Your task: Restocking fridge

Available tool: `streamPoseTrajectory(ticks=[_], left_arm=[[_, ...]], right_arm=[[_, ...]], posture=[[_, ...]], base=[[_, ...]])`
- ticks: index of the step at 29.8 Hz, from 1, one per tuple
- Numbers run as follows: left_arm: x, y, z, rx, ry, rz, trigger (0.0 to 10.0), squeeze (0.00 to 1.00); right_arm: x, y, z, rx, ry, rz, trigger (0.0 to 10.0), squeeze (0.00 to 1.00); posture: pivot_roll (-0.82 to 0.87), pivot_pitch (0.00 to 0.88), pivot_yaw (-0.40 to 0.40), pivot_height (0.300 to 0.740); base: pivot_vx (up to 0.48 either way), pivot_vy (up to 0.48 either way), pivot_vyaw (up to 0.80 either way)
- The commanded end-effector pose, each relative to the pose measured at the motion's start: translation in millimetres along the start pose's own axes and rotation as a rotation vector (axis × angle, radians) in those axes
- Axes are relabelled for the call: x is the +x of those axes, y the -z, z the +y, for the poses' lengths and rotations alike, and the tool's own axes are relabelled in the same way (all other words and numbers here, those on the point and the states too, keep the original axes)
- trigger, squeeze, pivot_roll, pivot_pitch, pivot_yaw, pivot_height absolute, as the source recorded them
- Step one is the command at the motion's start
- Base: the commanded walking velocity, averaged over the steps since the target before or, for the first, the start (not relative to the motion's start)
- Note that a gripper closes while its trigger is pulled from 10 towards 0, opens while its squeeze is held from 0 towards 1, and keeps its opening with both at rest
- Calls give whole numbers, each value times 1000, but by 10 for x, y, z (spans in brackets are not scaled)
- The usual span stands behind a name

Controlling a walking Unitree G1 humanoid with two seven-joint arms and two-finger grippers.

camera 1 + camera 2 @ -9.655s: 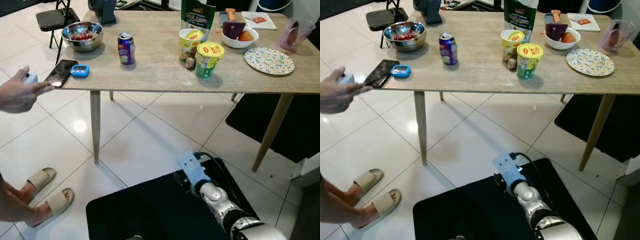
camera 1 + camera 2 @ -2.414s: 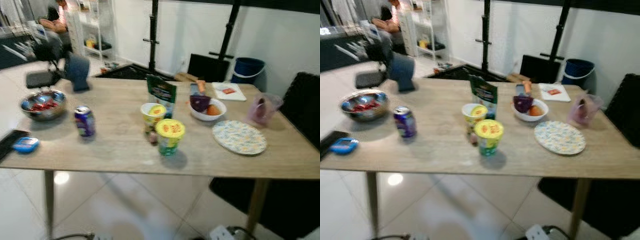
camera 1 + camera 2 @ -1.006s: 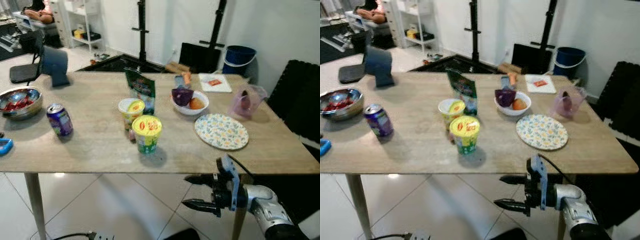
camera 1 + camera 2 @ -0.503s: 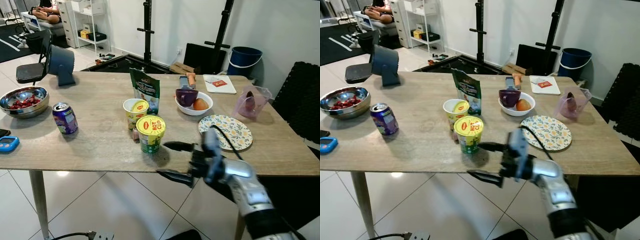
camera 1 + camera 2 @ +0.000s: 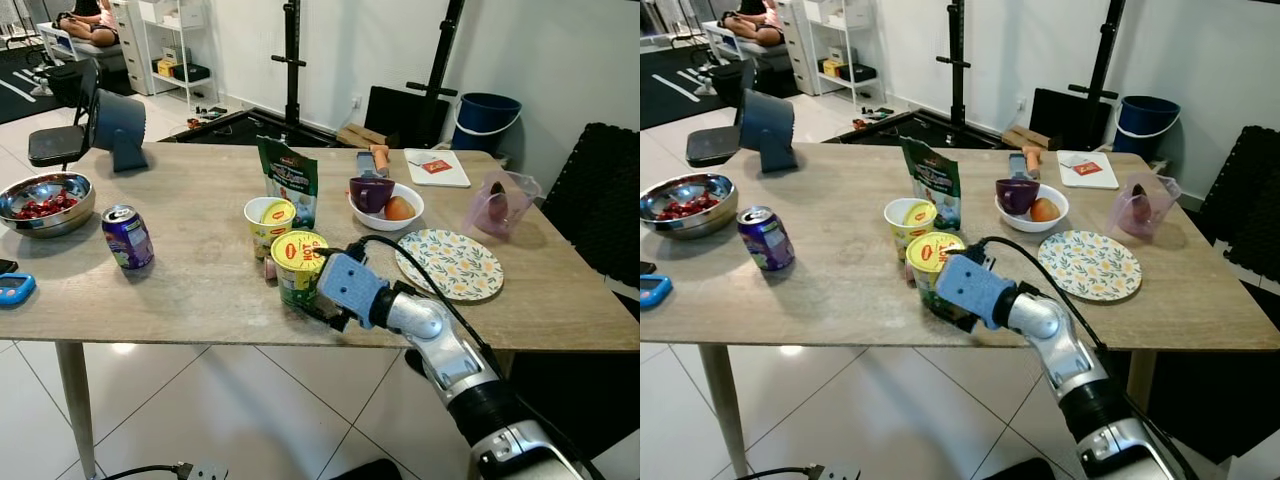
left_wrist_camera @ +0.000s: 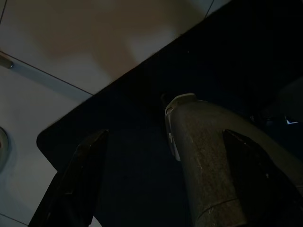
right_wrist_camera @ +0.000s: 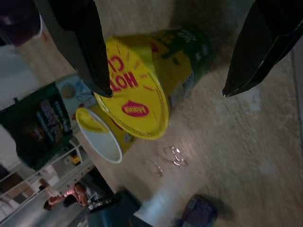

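Wooden table (image 5: 200, 290): right gripper (image 7: 165, 71) spread wide around the yellow-lidded cup (image 7: 156, 90), per its wrist view; left gripper (image 6: 156, 189) hangs parted.

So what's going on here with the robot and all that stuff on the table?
The robot has its right gripper at the near edge of the wooden table, with its open fingers on either side of a green and yellow noodle cup, not yet closed on it. A second cup, a green pouch and a purple can stand nearby. The left gripper hangs idle over the floor.
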State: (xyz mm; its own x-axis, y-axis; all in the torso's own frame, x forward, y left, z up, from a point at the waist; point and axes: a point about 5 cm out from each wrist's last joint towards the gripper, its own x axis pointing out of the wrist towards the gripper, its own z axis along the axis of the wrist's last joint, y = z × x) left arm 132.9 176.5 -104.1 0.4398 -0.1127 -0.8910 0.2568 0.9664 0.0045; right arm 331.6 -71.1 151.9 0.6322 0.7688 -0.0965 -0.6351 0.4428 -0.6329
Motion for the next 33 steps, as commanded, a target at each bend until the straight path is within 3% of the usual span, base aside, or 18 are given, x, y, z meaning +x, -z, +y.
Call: streamPoseTrajectory(ticks=[1,6,12,14,16,21,26,28,33], left_arm=[[-28,159,7,9,0,65,10000,0],[-29,168,3,6,-1,65,10000,0],[-29,180,-11,1,1,68,10000,0],[-29,182,-14,0,1,68,10000,0],[-29,187,-24,-3,2,68,10000,0],[-29,191,-30,-5,3,68,10000,0],[-28,187,-30,0,5,69,10000,0],[-25,173,-27,3,5,67,10000,0],[-21,160,-33,5,6,63,10000,0]], right_arm=[[57,-10,45,-33,-12,2,10000,0],[164,-47,108,-80,2,-18,10000,0],[202,-45,149,-59,10,-23,10000,0],[204,-45,144,-23,26,-30,10000,0],[178,-34,76,89,85,-55,10000,0],[108,36,-44,172,156,-64,10000,0],[76,87,-101,114,182,-31,10000,0],[95,90,-71,49,163,-12,10000,0],[135,58,74,-1,78,-26,10000,0]], posture=[[40,0,-32,740],[46,0,-36,740],[46,0,-36,740],[46,0,-36,740],[47,0,-40,740],[41,0,-37,740],[37,0,-34,740],[35,0,-33,740],[35,0,-32,740]], base=[[0,0,0],[0,0,0],[0,0,0],[0,0,0],[0,0,0],[0,0,0],[0,0,0],[0,0,0],[0,0,0]])
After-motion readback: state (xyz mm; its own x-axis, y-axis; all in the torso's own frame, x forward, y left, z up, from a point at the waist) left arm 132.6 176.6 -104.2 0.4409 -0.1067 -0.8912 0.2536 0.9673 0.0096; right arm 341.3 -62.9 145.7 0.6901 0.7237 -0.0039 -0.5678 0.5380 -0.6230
